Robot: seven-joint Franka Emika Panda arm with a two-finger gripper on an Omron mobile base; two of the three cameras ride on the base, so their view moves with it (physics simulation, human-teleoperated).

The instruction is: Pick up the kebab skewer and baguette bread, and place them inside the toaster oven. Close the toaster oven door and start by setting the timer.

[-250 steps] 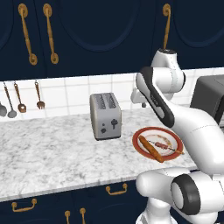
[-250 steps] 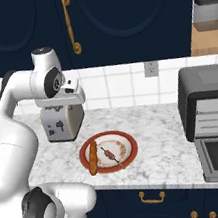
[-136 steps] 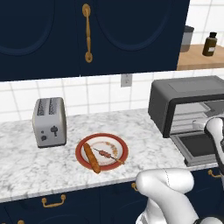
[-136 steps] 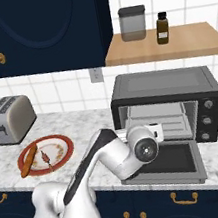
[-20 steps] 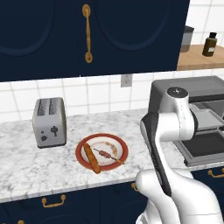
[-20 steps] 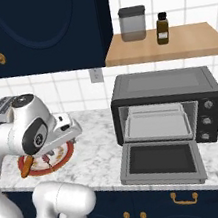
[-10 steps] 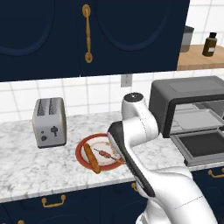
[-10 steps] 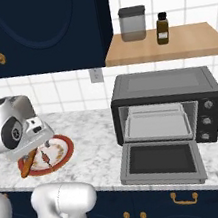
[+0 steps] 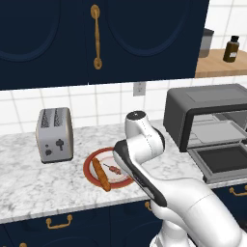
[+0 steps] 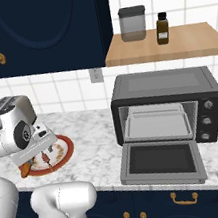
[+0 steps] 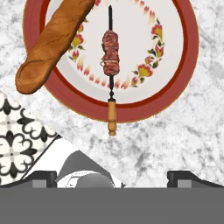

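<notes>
The kebab skewer (image 11: 110, 57) lies across the middle of a red-rimmed plate (image 11: 177, 87), its wooden handle reaching over the rim toward me. The baguette bread (image 11: 54, 39) rests slanted on the plate's edge beside it. My gripper (image 11: 116, 178) hovers above the plate, open, fingertips (image 11: 43, 177) wide apart with nothing between them. From the right base, the hand (image 10: 37, 153) hangs over the plate (image 10: 63, 150) and covers part of the skewer (image 10: 49, 157). The toaster oven (image 10: 166, 103) stands to the right with its door (image 10: 160, 160) dropped open. From the left base I see the baguette (image 9: 102, 174) and the skewer (image 9: 113, 169).
A silver two-slot toaster (image 9: 54, 134) stands left of the plate. A wooden shelf (image 10: 166, 45) above the oven carries a canister and a brown bottle. Marble counter (image 10: 95, 151) lies bare between plate and oven. Patterned floor tiles (image 11: 19, 140) show past the counter edge.
The arm has swung left from near the oven to above the plate. The plate, skewer and baguette have not moved, and the gripper has stayed open.
</notes>
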